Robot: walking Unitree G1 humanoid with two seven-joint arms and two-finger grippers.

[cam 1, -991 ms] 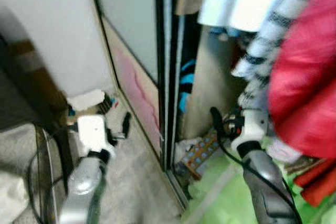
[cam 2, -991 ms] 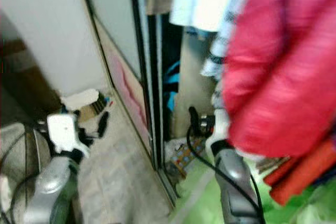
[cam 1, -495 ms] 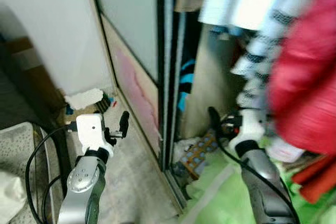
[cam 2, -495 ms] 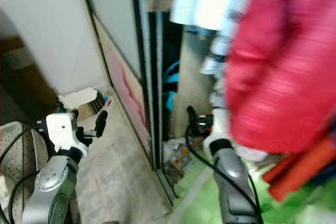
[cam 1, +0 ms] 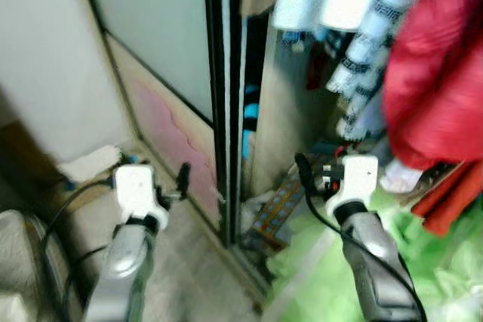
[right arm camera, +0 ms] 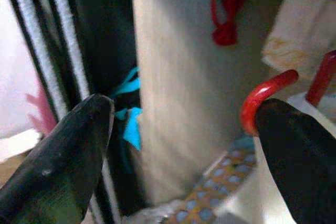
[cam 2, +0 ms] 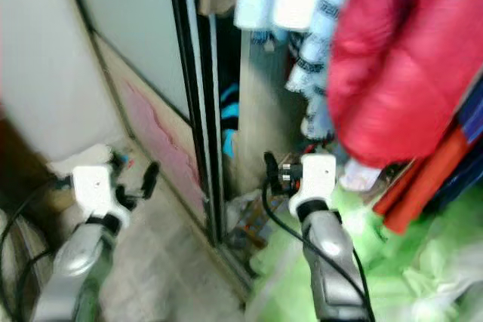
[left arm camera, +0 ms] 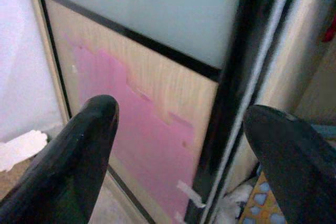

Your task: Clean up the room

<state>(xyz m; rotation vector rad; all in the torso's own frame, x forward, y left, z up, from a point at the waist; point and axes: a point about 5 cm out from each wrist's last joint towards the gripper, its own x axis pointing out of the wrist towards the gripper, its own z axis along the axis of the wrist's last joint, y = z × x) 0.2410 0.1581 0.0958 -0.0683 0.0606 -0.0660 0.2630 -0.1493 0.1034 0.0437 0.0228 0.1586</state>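
Hanging at the open wardrobe's upper right you have one puffy red jacket [cam 1: 434, 73] beside pale patterned garments [cam 1: 362, 50]. Your right gripper [right arm camera: 184, 140] faces the inside panel, fingers spread, gripping nothing. Your left gripper [left arm camera: 178, 140], likewise parted and unladen, faces the sliding door [left arm camera: 136, 93] with its frosted pane and pink-patched wood. Crumpled green fabric [cam 1: 332, 269] lies below.

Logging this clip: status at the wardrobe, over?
Left gripper open, facing sliding door. Right gripper open, facing wardrobe opening. Both empty. Red jacket hangs close by right arm; green cloth below.
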